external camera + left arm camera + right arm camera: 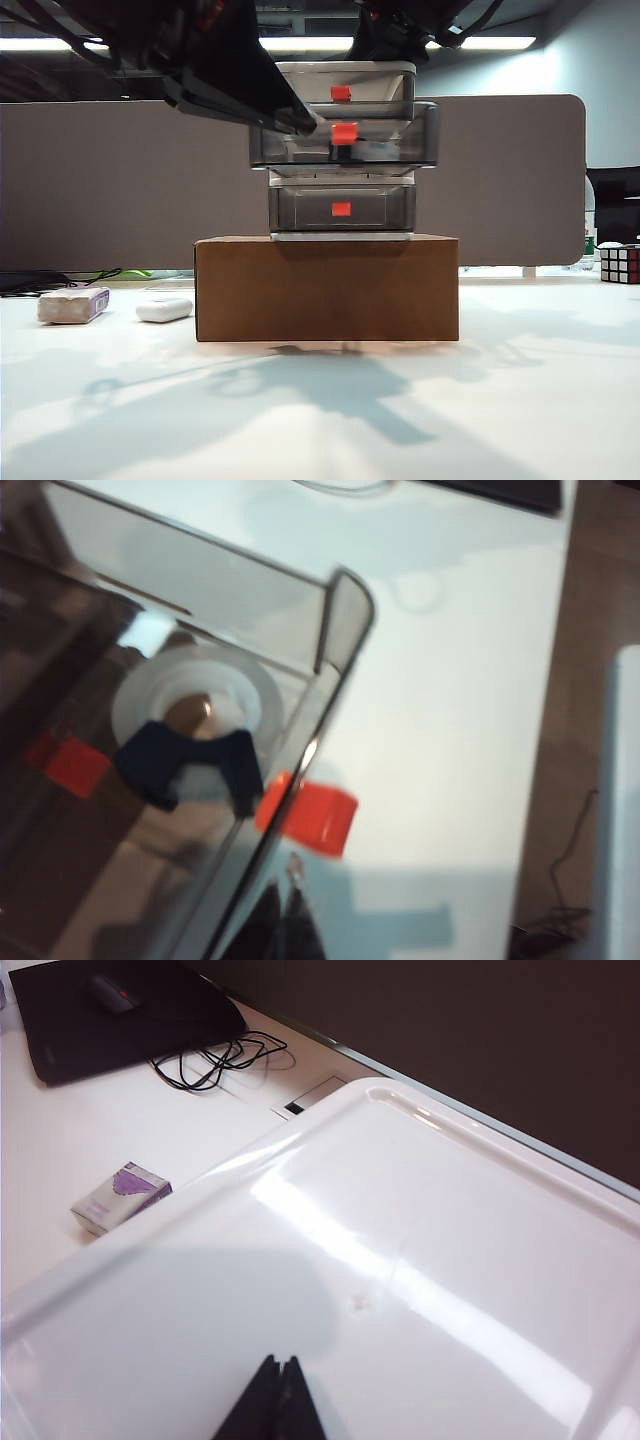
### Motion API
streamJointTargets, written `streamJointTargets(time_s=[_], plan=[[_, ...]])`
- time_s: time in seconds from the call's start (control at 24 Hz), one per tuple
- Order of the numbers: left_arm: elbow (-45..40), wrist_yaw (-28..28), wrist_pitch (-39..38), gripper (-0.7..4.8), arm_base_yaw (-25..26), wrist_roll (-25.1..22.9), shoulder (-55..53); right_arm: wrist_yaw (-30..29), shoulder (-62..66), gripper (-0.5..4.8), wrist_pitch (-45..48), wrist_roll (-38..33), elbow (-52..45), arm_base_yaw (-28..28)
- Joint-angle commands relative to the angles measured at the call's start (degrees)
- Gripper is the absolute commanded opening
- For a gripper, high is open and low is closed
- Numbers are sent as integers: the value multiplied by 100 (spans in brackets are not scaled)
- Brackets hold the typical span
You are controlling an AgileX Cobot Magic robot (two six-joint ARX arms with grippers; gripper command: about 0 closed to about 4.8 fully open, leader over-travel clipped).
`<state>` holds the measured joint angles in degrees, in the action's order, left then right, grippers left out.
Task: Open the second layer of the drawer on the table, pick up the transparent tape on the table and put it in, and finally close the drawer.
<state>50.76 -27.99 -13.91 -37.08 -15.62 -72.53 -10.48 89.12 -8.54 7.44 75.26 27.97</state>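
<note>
The drawer (pixel 341 150), a white-framed cabinet with smoky grey tiers, stands on a brown box. Its second layer (pixel 343 146) is pulled out toward the camera, with its red handle (pixel 344 133) in front. The left wrist view looks down into it: the transparent tape (pixel 195 712) lies flat inside, its dark blue bit (pixel 188 765) toward the front wall. My left gripper (pixel 290 915) is nearly shut just outside that wall, beside the red handle (pixel 310 815); from outside its tip (pixel 306 124) sits at the drawer's left front. My right gripper (pixel 280 1368) is shut and empty over the cabinet's white top (pixel 420 1260).
The cardboard box (pixel 327 288) carries the cabinet on the white table (pixel 320 420). A whitish block with a purple label (pixel 73 304) and a white oblong device (pixel 164 309) lie at the left. A puzzle cube (pixel 620 263) sits far right. A grey partition (pixel 120 180) stands behind.
</note>
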Motion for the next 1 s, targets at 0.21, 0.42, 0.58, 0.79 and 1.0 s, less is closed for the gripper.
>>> streamJointTargets(time_s=[0.21, 0.42, 0.58, 0.79, 1.0], plan=[[15, 879, 1360, -6, 9, 2, -476, 55, 0, -5, -487, 210, -9, 2], [15, 1270, 2085, -6, 9, 129, -809, 55, 0, -5, -586, 212, -9, 2], [15, 1685, 2868, -6, 9, 238, -1165, 55, 0, -5, -625, 210, -9, 2], [13, 2011, 2964, -6, 4, 236, -1305, 52, -2, -5, -619, 214, -7, 2], [-9, 1491, 1451, -6, 2, -302, -205, -13, -496, -5, -459, 485, -13, 11]])
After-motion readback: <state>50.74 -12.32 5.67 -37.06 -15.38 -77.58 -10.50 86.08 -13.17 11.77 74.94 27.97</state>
